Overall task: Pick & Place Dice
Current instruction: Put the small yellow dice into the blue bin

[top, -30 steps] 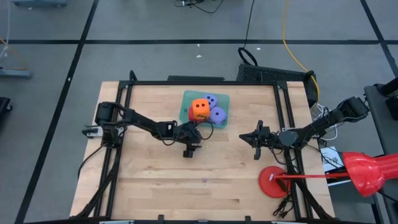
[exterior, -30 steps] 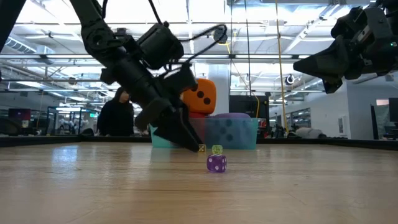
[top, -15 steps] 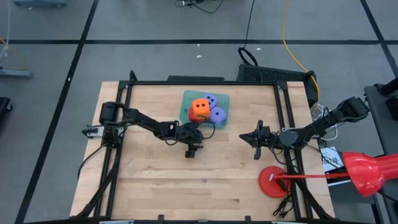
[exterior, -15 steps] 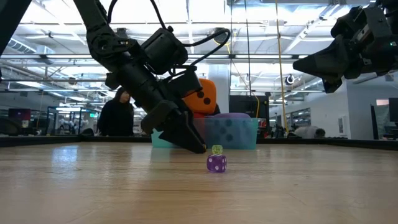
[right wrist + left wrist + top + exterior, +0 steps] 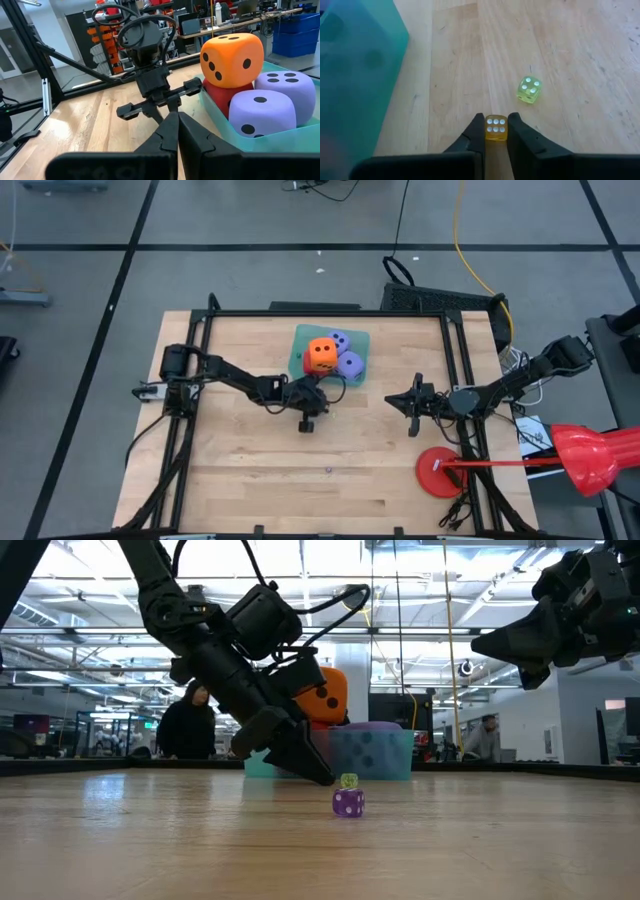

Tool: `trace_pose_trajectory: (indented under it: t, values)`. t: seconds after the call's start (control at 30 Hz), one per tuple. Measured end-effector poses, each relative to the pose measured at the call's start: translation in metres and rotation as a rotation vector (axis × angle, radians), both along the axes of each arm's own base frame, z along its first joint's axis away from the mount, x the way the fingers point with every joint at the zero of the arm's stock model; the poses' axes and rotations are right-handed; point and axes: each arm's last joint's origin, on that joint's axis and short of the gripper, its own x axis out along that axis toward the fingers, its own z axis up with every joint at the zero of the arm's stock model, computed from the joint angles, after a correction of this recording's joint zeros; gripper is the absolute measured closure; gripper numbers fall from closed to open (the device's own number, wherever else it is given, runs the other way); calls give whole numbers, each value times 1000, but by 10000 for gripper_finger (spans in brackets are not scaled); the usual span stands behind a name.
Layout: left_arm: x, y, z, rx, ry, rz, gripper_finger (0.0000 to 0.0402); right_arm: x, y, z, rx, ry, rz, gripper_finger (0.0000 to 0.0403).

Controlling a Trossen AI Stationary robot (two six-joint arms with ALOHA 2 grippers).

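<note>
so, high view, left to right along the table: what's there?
left gripper → teal tray with big dice, orange die on top → right gripper → red disc

A wooden table (image 5: 250, 470) is bordered by a black metal frame (image 5: 330, 313). A translucent teal tray (image 5: 298, 345) is placed near the table's far edge, about midway across; its wall is also seen in the low view (image 5: 385, 755). A red round disc (image 5: 436, 470) is laid flat near the table's right front corner, and a red stick is seen running from it to a red cone-shaped object (image 5: 585, 458) off the table. A yellow cable (image 5: 470, 265) is trailed over the grey floor. A person in dark clothing (image 5: 185, 730) is seen in the room behind.
</note>
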Motion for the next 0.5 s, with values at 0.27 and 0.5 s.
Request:
trace_pose_trajectory:
  t: [0.27, 0.5]
  values:
    - [-8, -16, 30, 76, -13, -20, 350, 0, 0, 0, 0, 0, 2, 399]
    - [-38, -29, 100, 158, -75, -20, 356, 0, 0, 0, -4, 2, 3, 399]
